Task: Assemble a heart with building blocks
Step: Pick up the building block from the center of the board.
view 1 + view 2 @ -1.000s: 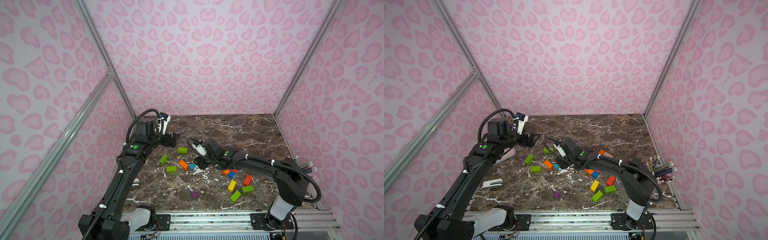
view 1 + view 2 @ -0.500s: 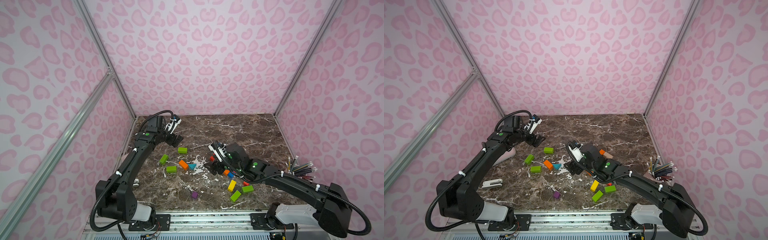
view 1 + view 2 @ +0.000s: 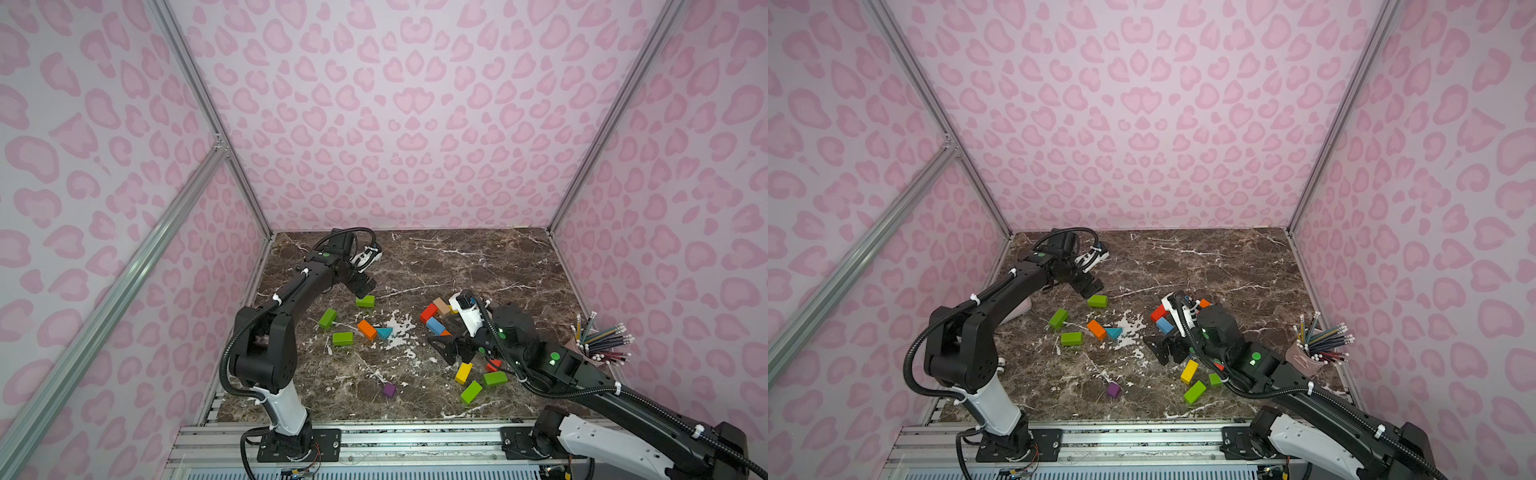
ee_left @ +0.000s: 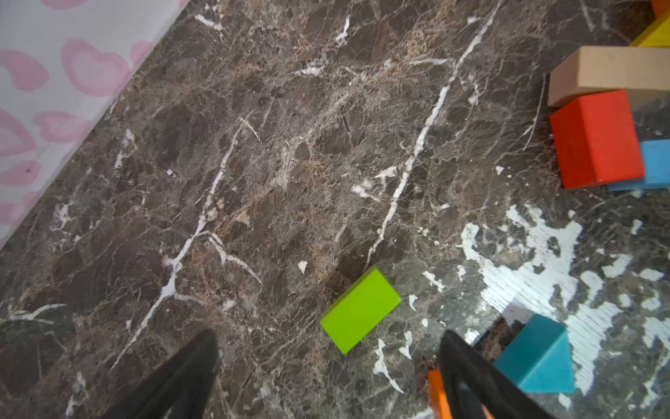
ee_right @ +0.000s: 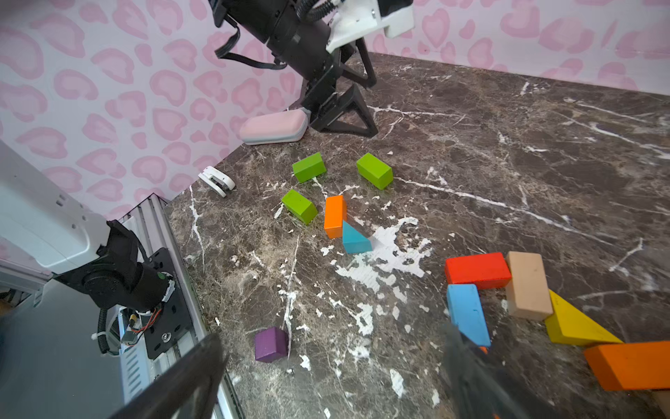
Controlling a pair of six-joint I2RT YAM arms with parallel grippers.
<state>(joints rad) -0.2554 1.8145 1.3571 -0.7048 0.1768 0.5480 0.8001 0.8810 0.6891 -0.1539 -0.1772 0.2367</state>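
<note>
In a top view, a red wooden block (image 3: 493, 365) at lower right is mostly hidden under the right arm (image 3: 536, 357). The pale pink rounded pouch (image 3: 1019, 311), centre left, shows only a sliver behind the left arm (image 3: 1000, 291). In the left wrist view an orange wooden block (image 4: 437, 393) is half behind a blurred black finger (image 4: 471, 384) of the left gripper (image 4: 328, 339). The plain wood brick (image 4: 616, 70), yellow wedge (image 4: 654, 34) and blue brick (image 4: 657, 163) run off the frame edge.
</note>
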